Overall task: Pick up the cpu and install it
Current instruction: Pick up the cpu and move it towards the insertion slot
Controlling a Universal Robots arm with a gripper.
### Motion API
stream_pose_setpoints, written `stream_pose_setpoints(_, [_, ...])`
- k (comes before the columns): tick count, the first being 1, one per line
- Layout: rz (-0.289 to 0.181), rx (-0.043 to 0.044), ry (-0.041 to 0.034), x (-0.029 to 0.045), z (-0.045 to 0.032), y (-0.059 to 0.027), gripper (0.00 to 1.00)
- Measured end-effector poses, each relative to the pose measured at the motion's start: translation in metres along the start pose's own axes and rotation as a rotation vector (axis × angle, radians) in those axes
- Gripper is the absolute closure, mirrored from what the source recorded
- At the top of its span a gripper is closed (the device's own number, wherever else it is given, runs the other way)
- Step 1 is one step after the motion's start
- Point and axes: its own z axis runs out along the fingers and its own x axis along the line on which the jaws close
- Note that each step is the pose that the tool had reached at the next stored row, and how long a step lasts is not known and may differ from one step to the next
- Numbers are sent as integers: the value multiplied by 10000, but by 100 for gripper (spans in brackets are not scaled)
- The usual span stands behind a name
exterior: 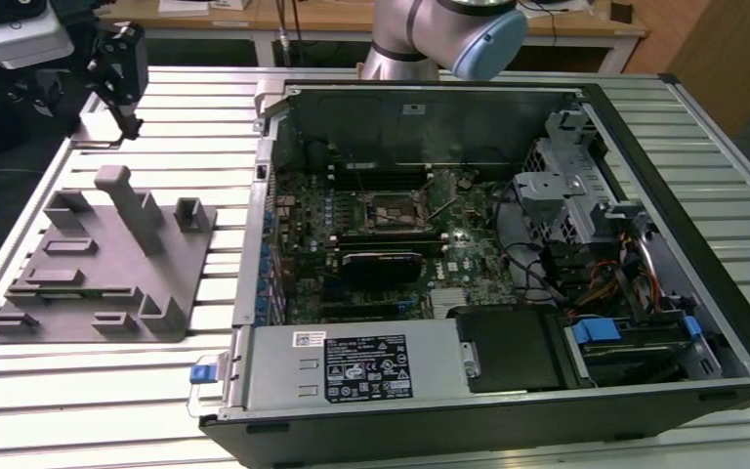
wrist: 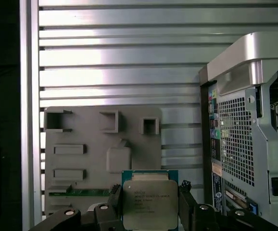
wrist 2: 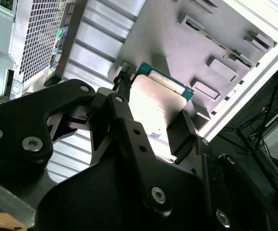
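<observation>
**Pincer and surroundings, near to far.** My pincer (wrist: 150, 211) pinches the cpu (wrist: 150, 202) by two opposite edges, with a black finger (wrist: 186, 196) pressed to each side. It holds the cpu clear of the grey fixture block (wrist: 81, 139), which shows beyond it. The cpu is a flat square with a silvery metal top plate on a green board rim. The plate carries printed lines too small to read. The fixture is matte grey plastic with rectangular pockets and raised posts. It lies on a tabletop (wrist: 120, 48) of ribbed aluminium slats. Just beside it lies the open computer case (wrist: 254, 120), whose rear panel is perforated steel. In the exterior view, the black socket frame (exterior: 393, 210) sits mid-motherboard. Cables (exterior: 570, 283) crowd the exterior view's right, and a large black label and a small white one mark the power supply (exterior: 349, 366).
</observation>
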Motion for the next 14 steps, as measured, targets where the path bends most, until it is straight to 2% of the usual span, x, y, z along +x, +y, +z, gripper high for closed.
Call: stream_pose_setpoints(14, [0, 0, 0, -254, 7, 19, 45])
